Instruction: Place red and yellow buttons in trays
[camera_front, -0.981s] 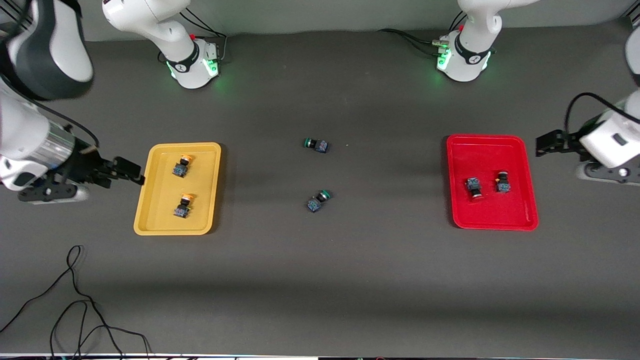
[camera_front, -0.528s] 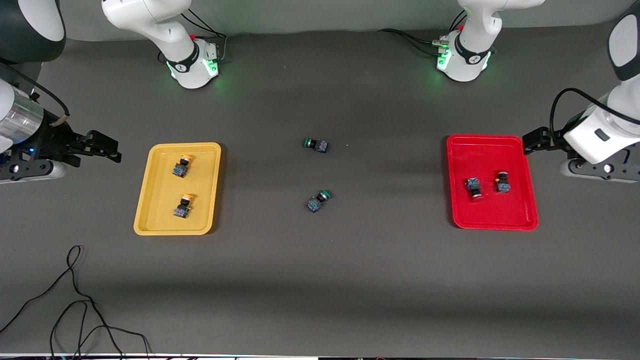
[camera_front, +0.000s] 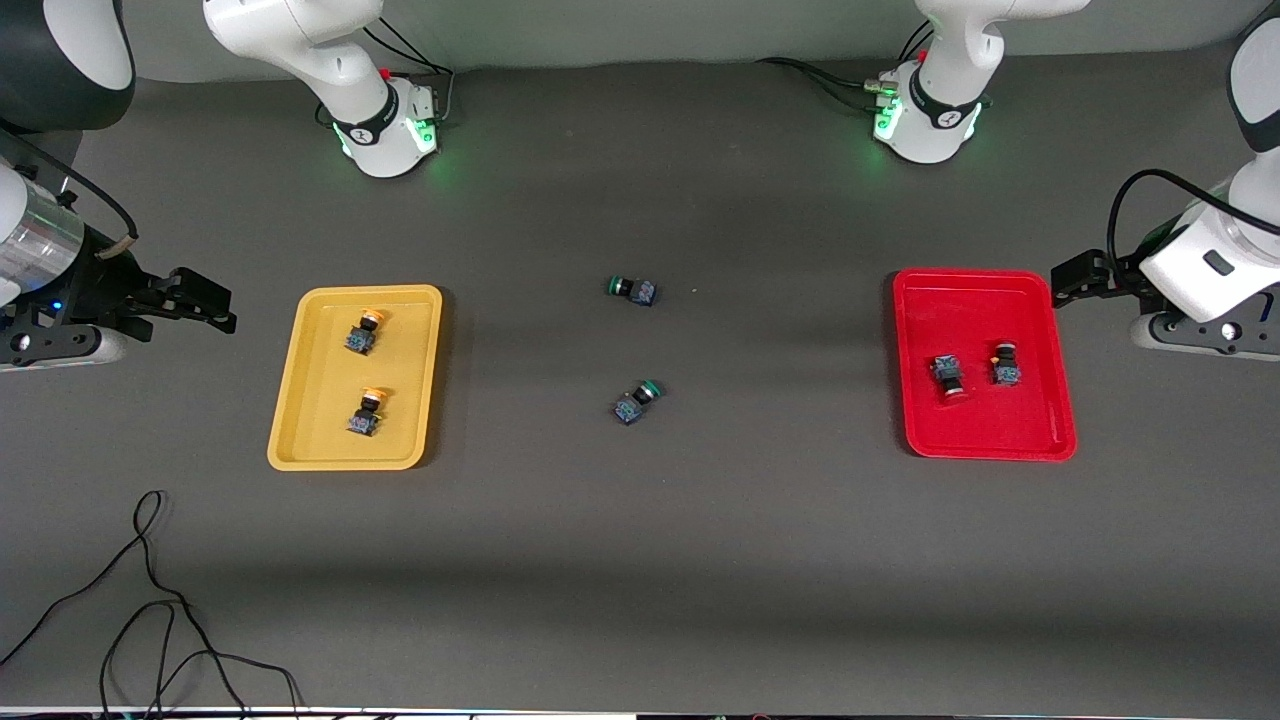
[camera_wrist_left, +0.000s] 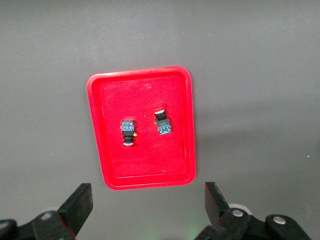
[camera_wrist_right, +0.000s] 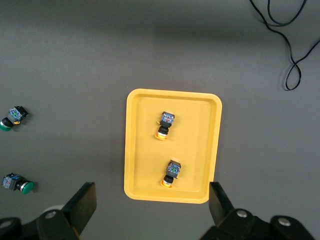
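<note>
We see both yellow buttons (camera_front: 365, 370) lying in the yellow tray (camera_front: 300, 400) at mid-left of the front view, and both red buttons (camera_front: 975, 370), probably on their sides, in the red tray (camera_front: 1050, 420) at mid-right. Our right gripper (camera_front: 205, 300) and left gripper (camera_front: 1070, 275) hang beside their trays, fingers wide, empty. Only two green buttons (camera_front: 635, 345) lie mid-table, so we judge nothing remains to fetch.

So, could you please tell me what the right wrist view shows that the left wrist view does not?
Only the right wrist view shows the yellow tray holding two yellow buttons, two green buttons on the table, and a black cable. Only the left wrist view shows the red tray holding two red buttons. Both show dark tabletop and open jaws.
</note>
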